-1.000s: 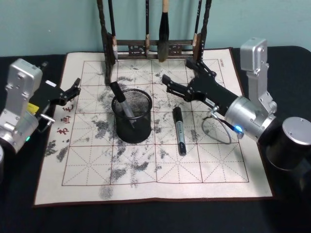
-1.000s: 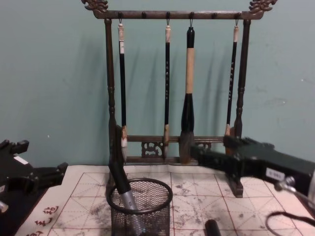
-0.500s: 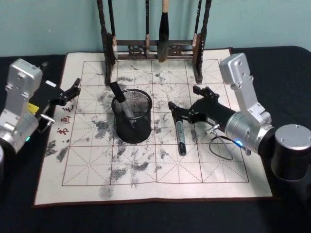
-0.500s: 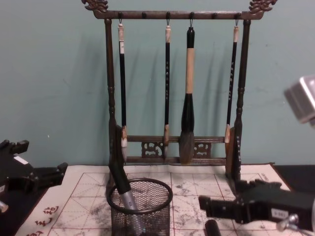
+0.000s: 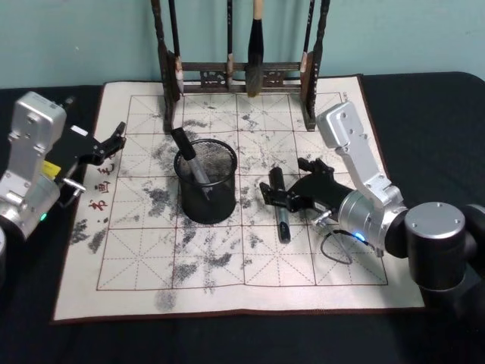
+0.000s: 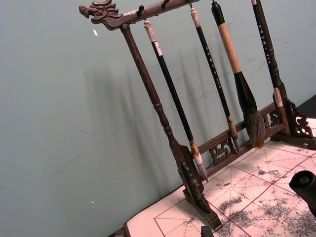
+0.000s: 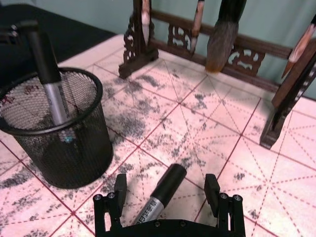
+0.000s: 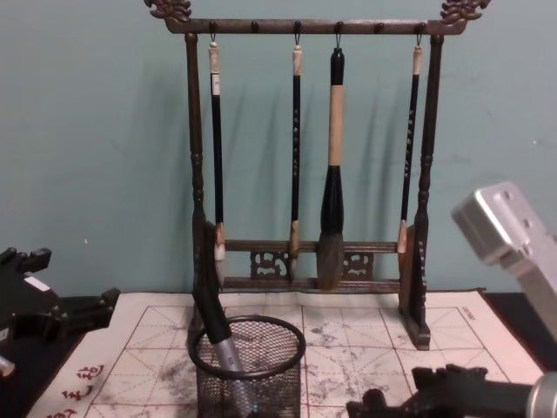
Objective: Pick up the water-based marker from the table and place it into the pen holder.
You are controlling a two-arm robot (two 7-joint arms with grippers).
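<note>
The water-based marker (image 5: 283, 226) is a slim cylinder with a black cap and a grey printed barrel. It lies flat on the mat (image 5: 227, 265), just right of the pen holder (image 5: 204, 203). The right gripper (image 5: 281, 196) sits low over its cap end, spread, one finger on each side with a gap at both. The holder is a round black wire-mesh cup with a solid rim, and a second marker (image 5: 186, 152) leans inside it. The mat is cream with a red grid and ink blotches. A dark carved brush rack (image 5: 235, 76) stands behind on the mat's back edge. The left gripper (image 5: 116, 138) is parked at the mat's left edge; its state cannot be told.
</note>
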